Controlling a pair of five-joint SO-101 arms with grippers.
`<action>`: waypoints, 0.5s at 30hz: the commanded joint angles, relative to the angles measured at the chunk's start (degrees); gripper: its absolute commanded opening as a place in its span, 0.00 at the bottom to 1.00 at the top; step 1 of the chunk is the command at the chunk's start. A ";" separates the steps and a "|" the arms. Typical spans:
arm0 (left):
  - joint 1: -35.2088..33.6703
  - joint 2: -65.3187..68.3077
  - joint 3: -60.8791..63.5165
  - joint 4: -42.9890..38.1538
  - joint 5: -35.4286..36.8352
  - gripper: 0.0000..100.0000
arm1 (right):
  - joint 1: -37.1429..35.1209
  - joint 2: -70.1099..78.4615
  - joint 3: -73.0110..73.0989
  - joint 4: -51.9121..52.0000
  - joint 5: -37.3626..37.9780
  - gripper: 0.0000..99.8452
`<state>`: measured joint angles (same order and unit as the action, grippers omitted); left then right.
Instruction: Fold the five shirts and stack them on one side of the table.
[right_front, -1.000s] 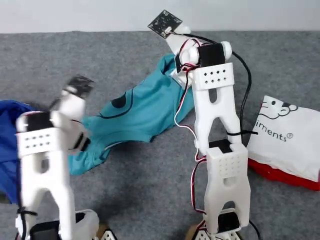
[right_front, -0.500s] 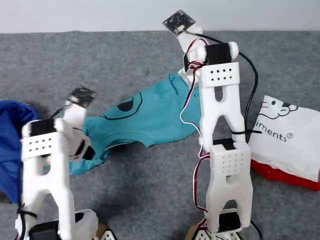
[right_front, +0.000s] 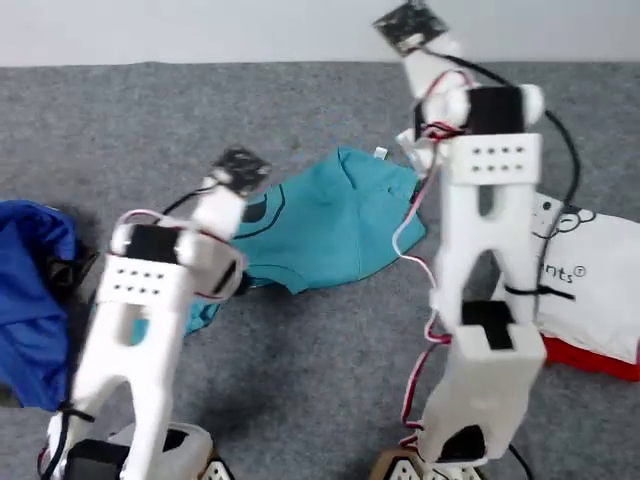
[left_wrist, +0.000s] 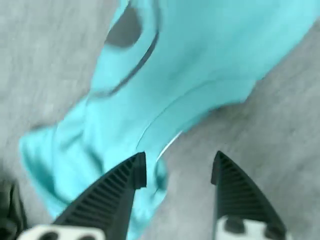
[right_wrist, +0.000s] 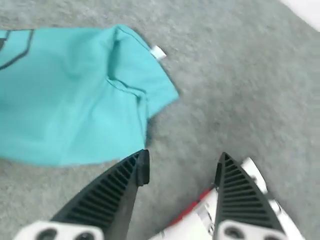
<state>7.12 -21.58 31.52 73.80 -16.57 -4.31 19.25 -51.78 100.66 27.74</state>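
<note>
**High view.** The teal shirt (right_front: 330, 220) lies at the centre of the frame on the grey counter (right_front: 300, 390). It is spread out but rumpled, and I judge it not yet folded. My left arm (right_front: 150, 300) stands over its lower-left end. My right arm (right_front: 490, 250) stands just beside its right end. A blue shirt (right_front: 30, 290) is bunched in a heap at the left edge of the frame, well apart from the stack. At the right edge, a white shirt (right_front: 590, 285) lies folded on top of a red shirt (right_front: 600, 358).

**Left wrist view.** My left hand (left_wrist: 180, 160) has its fingers apart and nothing between them. One finger overlaps the hem of the teal shirt and the other sits over bare counter. I cannot tell whether either finger touches the cloth.

**Right wrist view.** My right hand (right_wrist: 183, 157) also has its fingers apart and holds nothing. It hangs over bare counter between the collar end of the teal shirt and the white-on-red stack.

**Progress.**
- Done, by my judgement: two shirts, the white and the red, folded and stacked on one side.
- Remaining: fold the teal shirt and place it on the stack, then do the same with the blue shirt.
- I cannot identify a fifth shirt.
</note>
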 joint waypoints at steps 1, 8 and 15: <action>5.80 5.01 -3.30 -5.01 2.11 0.22 | 4.26 -7.96 3.52 2.33 -0.79 0.21; 12.48 24.35 -17.36 -6.59 4.75 0.22 | 10.68 -14.73 14.24 2.33 -0.88 0.21; 18.02 40.70 -29.32 -2.64 3.96 0.22 | 13.32 -17.27 19.87 2.24 -0.88 0.21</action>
<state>23.47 14.73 6.99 68.97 -12.44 7.65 5.36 -32.09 100.66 27.65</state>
